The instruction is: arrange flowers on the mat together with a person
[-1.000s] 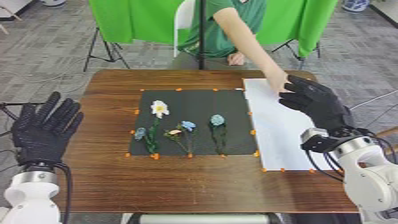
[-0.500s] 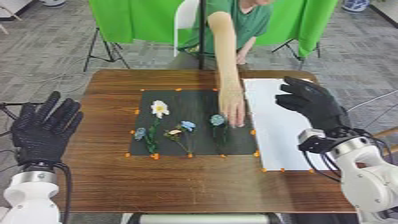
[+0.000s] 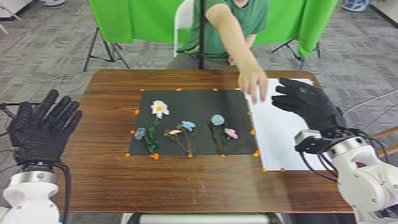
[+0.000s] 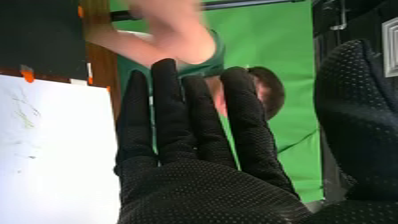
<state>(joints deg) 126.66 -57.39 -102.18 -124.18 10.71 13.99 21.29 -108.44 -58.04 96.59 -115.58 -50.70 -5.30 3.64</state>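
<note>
In the head view, a dark mat [image 3: 200, 112] holds a white flower [image 3: 159, 109], a small blue flower [image 3: 139, 133], a cluster of blue and cream flowers [image 3: 187, 125], a larger blue flower [image 3: 217, 120] and a pink flower [image 3: 231, 133] near its right edge. A person's hand [image 3: 253, 82] is over the border between mat and white sheet, holding no visible flower. My left hand [image 3: 43, 132] is open left of the mat. Above the white sheet's right side my right hand [image 3: 306, 102] is open and empty; in the right wrist view my right hand [image 4: 209, 192] has straight fingers.
The white sheet [image 3: 280, 135] lies right of the mat, with faint marks on it in the right wrist view. Orange tape pieces [image 3: 155, 156] line the mat's edges. Brown table wood [image 3: 178, 185] surrounds both. The person's arm crosses the far table edge.
The person's hand went over the mat's right side and then back toward the far end of the white sheet. A pink flower now lies beside the larger blue one. My right hand shifted slightly left.
</note>
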